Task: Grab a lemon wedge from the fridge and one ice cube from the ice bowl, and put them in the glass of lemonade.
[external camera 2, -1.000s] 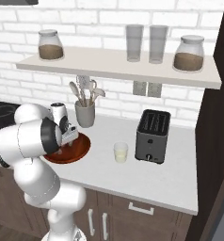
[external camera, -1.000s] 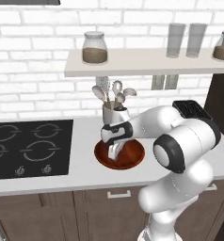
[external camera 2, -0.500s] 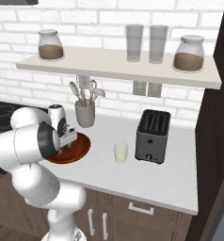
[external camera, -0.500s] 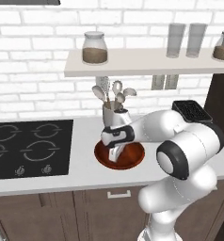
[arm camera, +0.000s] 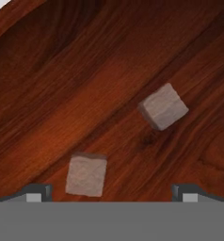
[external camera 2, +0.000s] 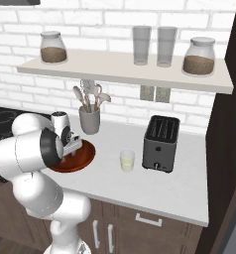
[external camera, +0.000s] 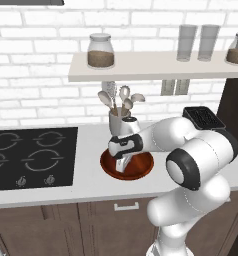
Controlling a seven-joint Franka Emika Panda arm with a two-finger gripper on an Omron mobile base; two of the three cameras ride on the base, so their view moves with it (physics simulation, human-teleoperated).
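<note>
The reddish-brown wooden ice bowl [external camera: 142, 169] [external camera 2: 86, 157] [arm camera: 85, 70] sits on the counter in front of the utensil cup. My gripper [external camera: 122, 163] [arm camera: 111, 193] reaches down into it, jaws open and holding nothing. In the hand view one pale ice cube [arm camera: 87, 175] lies between the fingertips, nearer the left one, and a second ice cube [arm camera: 164, 106] lies further ahead to the right. The glass of lemonade [external camera 2: 127, 160] stands to the right of the bowl, beside the toaster. The fridge and the lemon wedge are out of view.
A grey utensil cup [external camera: 118, 120] [external camera 2: 89, 120] stands just behind the bowl. The black toaster [external camera 2: 161, 144] is to the right and the black cooktop [external camera: 31, 155] to the left. A shelf [external camera 2: 125, 69] with jars and two tall glasses hangs above.
My hand has sunk a little lower into the bowl. The jaws have stayed open and the ice cubes have not been taken hold of.
</note>
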